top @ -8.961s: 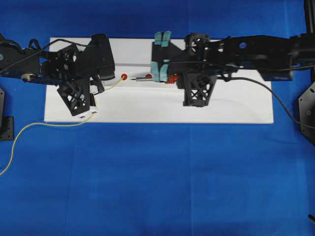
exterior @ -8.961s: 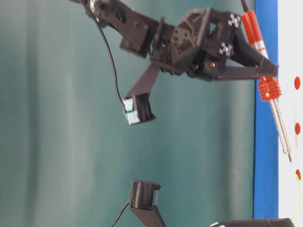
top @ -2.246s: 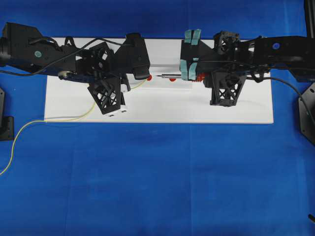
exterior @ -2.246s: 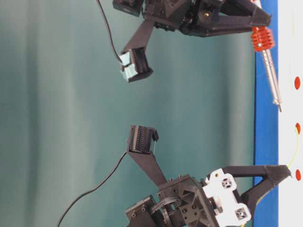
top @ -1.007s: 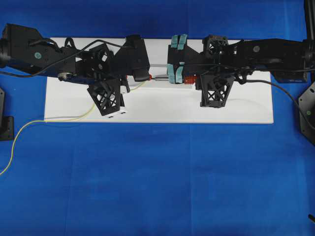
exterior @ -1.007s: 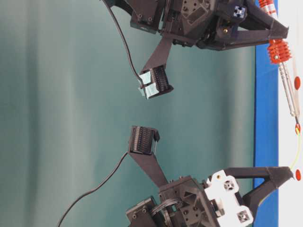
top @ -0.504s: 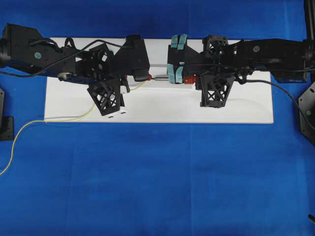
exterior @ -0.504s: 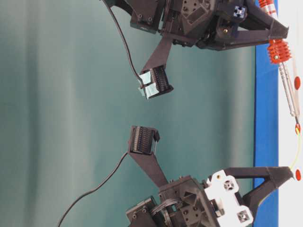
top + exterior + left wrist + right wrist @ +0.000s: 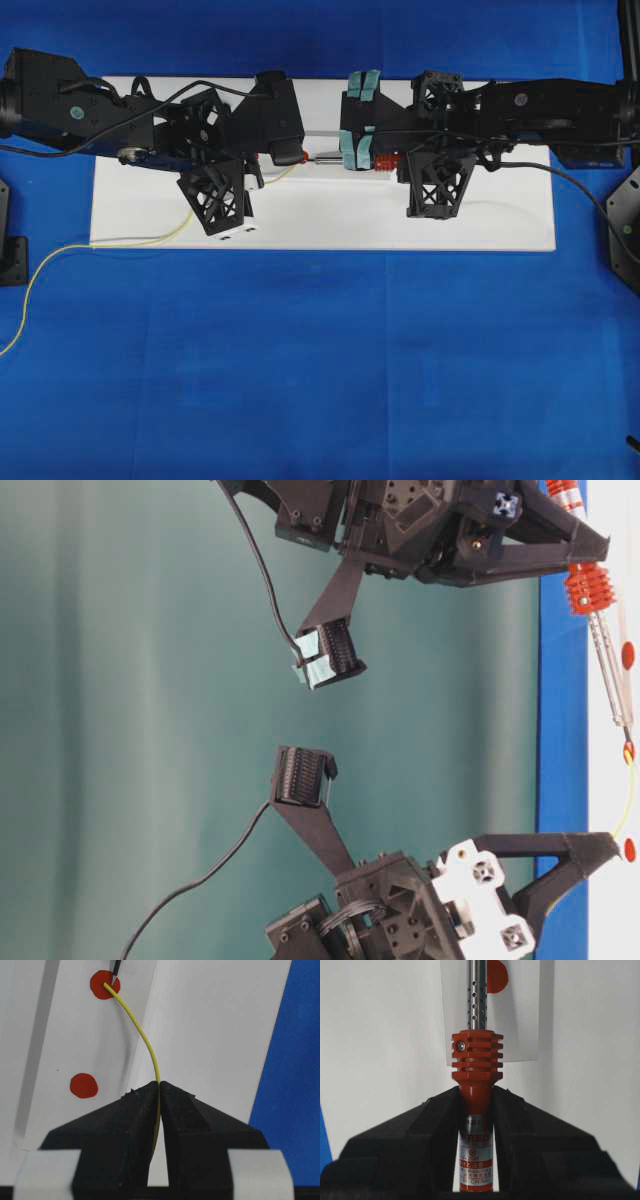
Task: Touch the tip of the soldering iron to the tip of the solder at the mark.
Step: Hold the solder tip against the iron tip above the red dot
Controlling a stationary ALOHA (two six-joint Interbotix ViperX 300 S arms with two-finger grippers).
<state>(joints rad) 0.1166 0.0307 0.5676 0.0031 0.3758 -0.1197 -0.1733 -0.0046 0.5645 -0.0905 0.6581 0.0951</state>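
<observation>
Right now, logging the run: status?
Left end effector shut on solder. Right end effector shut on iron. Tips meet at red mark. Nothing in the way.

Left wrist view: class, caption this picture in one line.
Jaws of the left gripper pinch the solder; its end meets the soldering iron tip on a red mark.

Yellow solder; orange-red soldering iron handle; red mark; white board; blue cloth.

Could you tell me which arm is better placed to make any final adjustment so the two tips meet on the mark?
Probably the right: its gripper holds the rigid soldering iron, whose tip sits beside the solder's tip on the red mark.
</observation>
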